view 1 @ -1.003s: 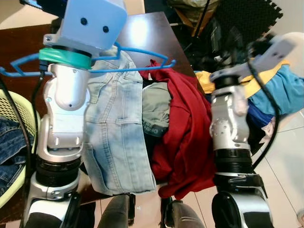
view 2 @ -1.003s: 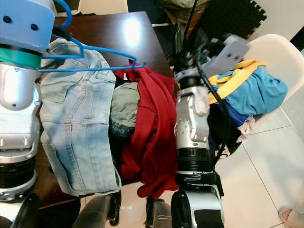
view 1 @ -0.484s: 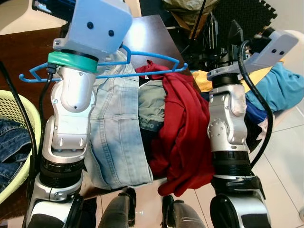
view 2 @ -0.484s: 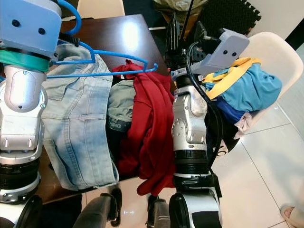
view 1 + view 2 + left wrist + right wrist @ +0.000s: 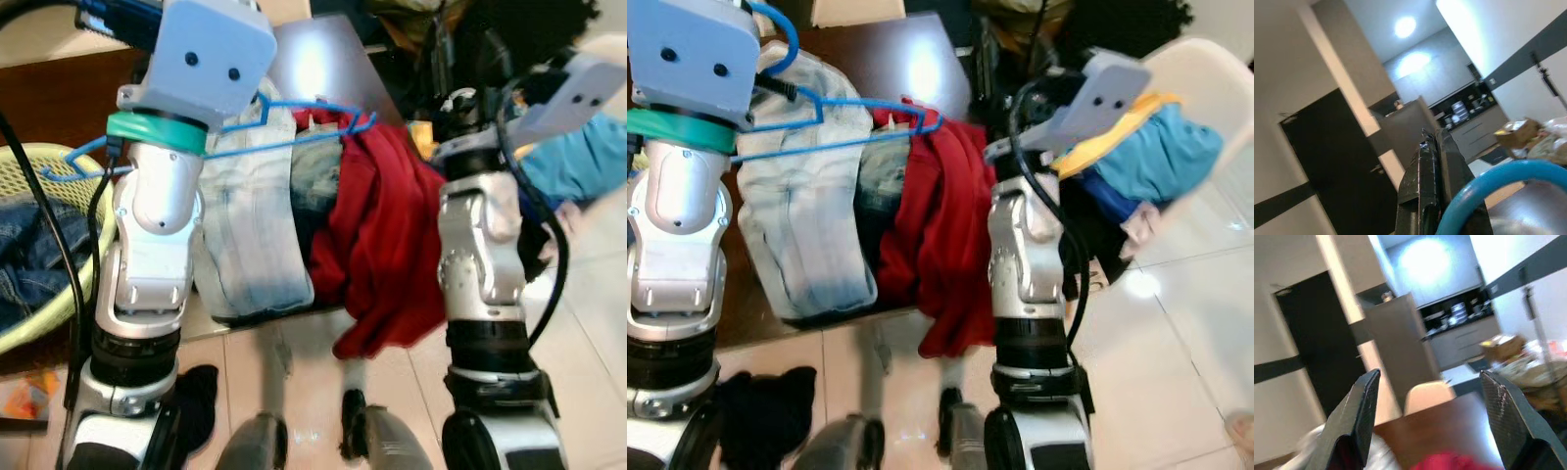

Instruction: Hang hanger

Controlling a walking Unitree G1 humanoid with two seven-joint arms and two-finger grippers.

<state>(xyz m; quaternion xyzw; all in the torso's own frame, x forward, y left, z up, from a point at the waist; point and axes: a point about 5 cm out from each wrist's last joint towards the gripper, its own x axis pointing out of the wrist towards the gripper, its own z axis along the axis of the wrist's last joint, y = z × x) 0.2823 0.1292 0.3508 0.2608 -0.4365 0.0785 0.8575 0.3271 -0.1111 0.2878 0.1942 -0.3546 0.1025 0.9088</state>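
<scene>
View's pulled back from the bench [image 5: 921, 59]. Left pincer [image 5: 1436, 161] is clamped on the blue hanger [image 5: 294, 137], right pincer [image 5: 1430, 421] wide open, empty. Carrying step; next needs a rail.

Pretty lived-in room. Glossy pale tile floor [image 5: 598, 323] underfoot, and a dark brown polished wooden table [image 5: 892, 64] with light glaring off its top. A cream plastic chair [image 5: 1176, 69] sits beside it, a yellow-green woven laundry basket [image 5: 34, 171] off the other side. Further back there's a black doorway [image 5: 1337, 161], a tall grey cabinet block [image 5: 1396, 347], a dark kitchen counter with dishes [image 5: 1462, 313], and bright ceiling lights [image 5: 1405, 27].
</scene>
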